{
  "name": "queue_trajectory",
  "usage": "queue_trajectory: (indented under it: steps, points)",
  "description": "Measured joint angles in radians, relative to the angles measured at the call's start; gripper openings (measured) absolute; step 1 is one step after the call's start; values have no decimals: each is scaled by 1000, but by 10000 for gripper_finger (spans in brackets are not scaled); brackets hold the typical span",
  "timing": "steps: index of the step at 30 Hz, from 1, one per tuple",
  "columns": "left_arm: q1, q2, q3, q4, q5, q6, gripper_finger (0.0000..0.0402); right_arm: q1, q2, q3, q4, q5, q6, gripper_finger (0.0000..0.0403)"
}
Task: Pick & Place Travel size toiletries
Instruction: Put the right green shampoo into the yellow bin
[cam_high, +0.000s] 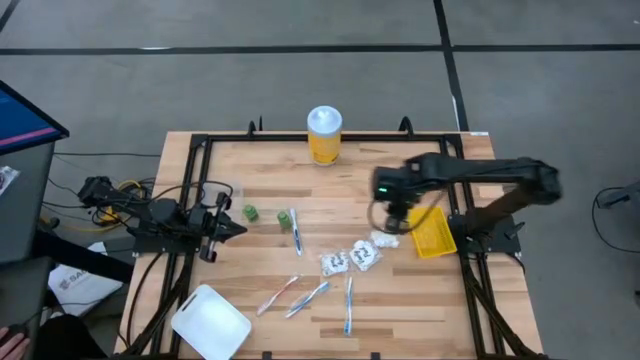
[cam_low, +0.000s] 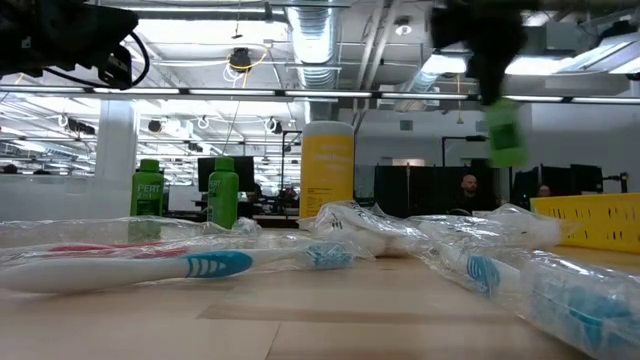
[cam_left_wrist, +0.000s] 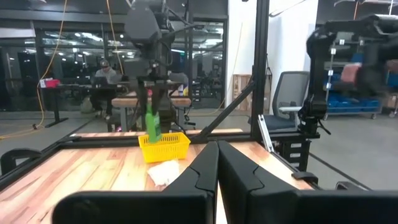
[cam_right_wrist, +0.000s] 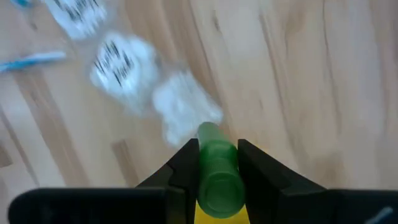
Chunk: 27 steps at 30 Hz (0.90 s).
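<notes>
My right gripper (cam_high: 395, 214) hovers over the table's right half, just left of the yellow basket (cam_high: 432, 232), and is shut on a small green bottle (cam_right_wrist: 217, 177). The low view shows that bottle (cam_low: 503, 130) hanging in the air. Beneath it lie crinkly white packets (cam_high: 365, 255) (cam_right_wrist: 183, 112). Two more green bottles (cam_high: 250, 213) (cam_high: 283, 217) stand upright on the left half. Blue, pink and white toothbrushes (cam_high: 308, 298) lie flat near the front edge. My left gripper (cam_high: 235, 228) waits at the left, shut and holding nothing. My right gripper pinches the small green bottle's cap end between its two fingers (cam_right_wrist: 183, 163). The fingers come from above, pointing down, and lie along the bottle. The bottle's free end (cam_right_wrist: 208, 132) sticks out past the fingertips. The bottle is lifted clear and hangs below the gripper (cam_low: 503, 130).
A tall yellow jar with a white lid (cam_high: 324, 135) stands near the far edge. A white tray (cam_high: 210, 320) sits at the near left corner. A dark frame (cam_high: 200, 140) borders the table. People sit at desks in the room behind (cam_low: 468, 185).
</notes>
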Motion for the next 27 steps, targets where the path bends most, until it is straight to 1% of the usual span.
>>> queue_trajectory:
  steps: [3,5,9,13,18,22,27]
  points:
    - [0,1,0,3,0,0,0,0,-132,-132,-1,0,122,80]
    - [0,2,0,3,0,0,0,0,-196,-199,-11,0,183,80]
    - [0,2,0,4,-2,0,0,4,-251,-281,-62,-25,231,80]
    - [0,2,0,4,-7,0,0,3,-235,-313,-139,-71,190,80]
    - [0,2,0,7,-8,0,0,3,-167,-379,-116,-187,55,80]
    - [0,2,0,12,-8,0,0,-7,-103,-429,-80,-191,-46,80]
    - [0,2,0,19,-8,0,0,-73,-54,-429,-33,-192,-153,80]
